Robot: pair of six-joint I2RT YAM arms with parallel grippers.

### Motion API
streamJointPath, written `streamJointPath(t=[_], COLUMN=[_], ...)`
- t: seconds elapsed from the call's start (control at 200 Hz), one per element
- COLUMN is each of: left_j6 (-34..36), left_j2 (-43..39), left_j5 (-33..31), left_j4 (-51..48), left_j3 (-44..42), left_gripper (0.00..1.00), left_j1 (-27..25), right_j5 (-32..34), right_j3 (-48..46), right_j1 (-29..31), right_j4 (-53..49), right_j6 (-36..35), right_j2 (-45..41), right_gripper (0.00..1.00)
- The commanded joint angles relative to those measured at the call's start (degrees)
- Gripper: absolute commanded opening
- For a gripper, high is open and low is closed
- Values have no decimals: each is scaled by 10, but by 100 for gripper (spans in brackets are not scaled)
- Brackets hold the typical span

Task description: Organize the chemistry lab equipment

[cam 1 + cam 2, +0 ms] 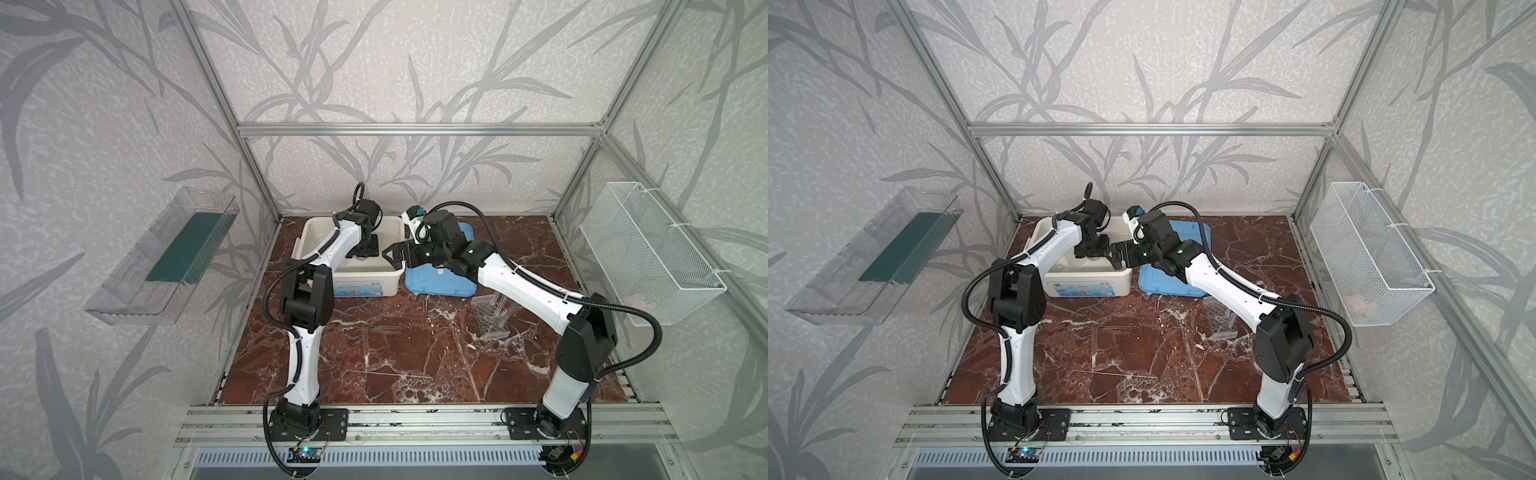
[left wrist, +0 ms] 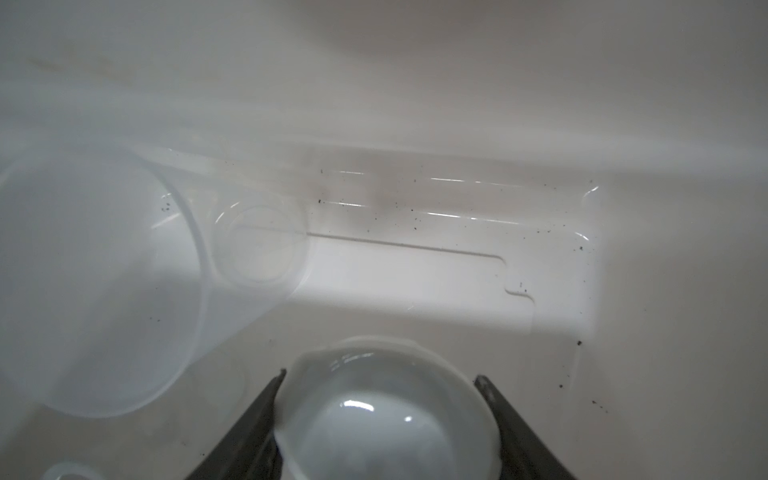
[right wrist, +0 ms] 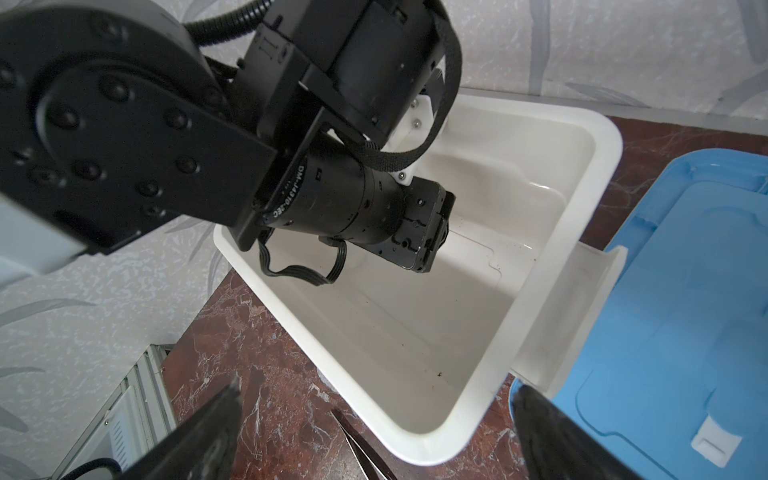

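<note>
My left gripper (image 1: 368, 249) reaches down inside the white bin (image 1: 395, 272). In the left wrist view it (image 2: 381, 375) is shut on the small white round dish (image 2: 386, 415), with a dark finger (image 2: 262, 415) against each side of the rim. A clear beaker (image 2: 104, 282) stands upright on the bin floor beside the dish. My right gripper (image 1: 392, 253) hangs open and holds nothing over the bin's front right corner (image 3: 419, 444). On the marble stand the clear holed rack (image 1: 492, 318) and thin rods (image 1: 382, 329).
The blue lid (image 1: 440, 282) lies flat to the right of the bin, under my right arm. Dark tweezers (image 3: 361, 444) lie on the marble by the bin's corner. A wire basket (image 1: 648, 253) hangs on the right wall. On the left wall is a clear tray (image 1: 166, 253).
</note>
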Motion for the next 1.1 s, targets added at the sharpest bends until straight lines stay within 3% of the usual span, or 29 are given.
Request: streamJointPath(t=[0.0,0.21,0.52,1.1], left_j6=[-2,-8,-9,-17], left_j2=[5,9,-52,8], left_j5=[0,0,-10,-7], left_j4=[28,55,98,134], left_j3=[-5,-37,-94,-118], left_gripper=[39,39,37,39], left_j1=[4,5,5,9], right_j5=[-8,-9,-5,-2], right_j3=[13,9,-11,-57], right_j1=[-2,-3,-3,-7], right_j4=[14,16,29,45], right_j6=[-2,2,9,19], right_j2=[7,16,19,-3], right_gripper=[100,99,99,99])
